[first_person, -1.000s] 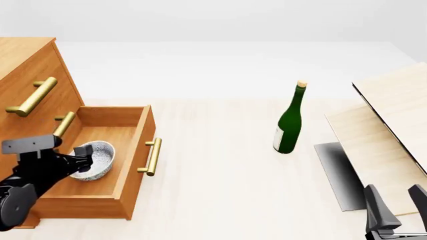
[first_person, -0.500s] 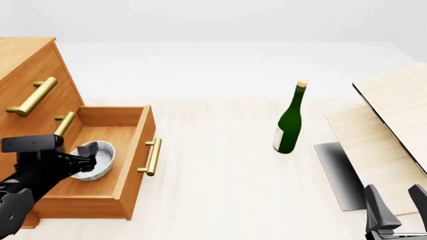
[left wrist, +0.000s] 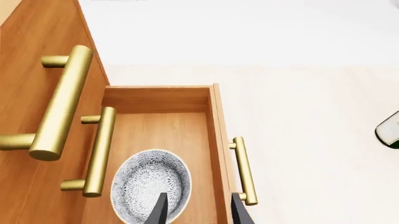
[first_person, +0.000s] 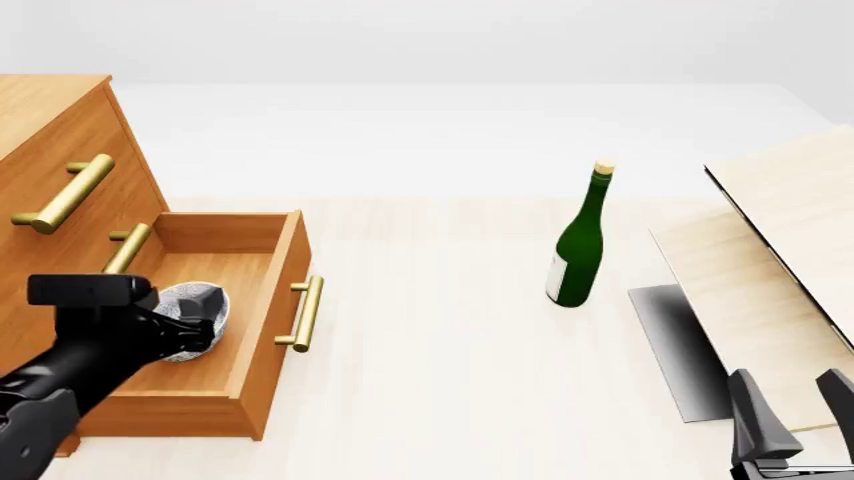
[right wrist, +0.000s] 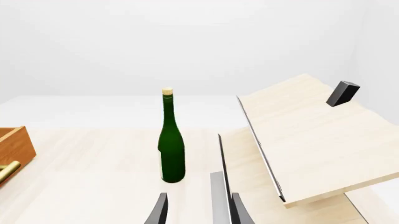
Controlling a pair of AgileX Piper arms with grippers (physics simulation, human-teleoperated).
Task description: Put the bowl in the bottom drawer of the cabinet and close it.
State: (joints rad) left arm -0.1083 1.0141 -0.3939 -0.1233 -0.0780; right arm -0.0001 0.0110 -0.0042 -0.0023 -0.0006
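Note:
The white-grey speckled bowl [left wrist: 146, 179] [first_person: 198, 298] lies inside the pulled-out bottom drawer [left wrist: 215, 135] [first_person: 274, 330] of the honey-brown cabinet [first_person: 54, 130] [left wrist: 37, 56]. My left gripper [left wrist: 198, 212] [first_person: 187, 328] hovers open over the bowl's near side. One finger is above the bowl, the other above the drawer's front wall, and they hold nothing. The drawer's brass handle [left wrist: 244, 170] [first_person: 307, 312] faces the table. At the front right corner my right gripper [first_person: 794, 415] [right wrist: 198, 212] stands open and holds nothing.
A green wine bottle [first_person: 577, 250] [right wrist: 171, 149] stands upright mid-table. Pale wooden boards [first_person: 787, 230] [right wrist: 305, 135] lean over a grey panel [first_person: 681, 345] at the right. The two upper drawers are shut, and their brass handles [left wrist: 62, 102] jut out above the open drawer.
My left arm has shifted a little to the right and now covers more of the bowl. The bowl stays in the drawer. The right arm has not moved.

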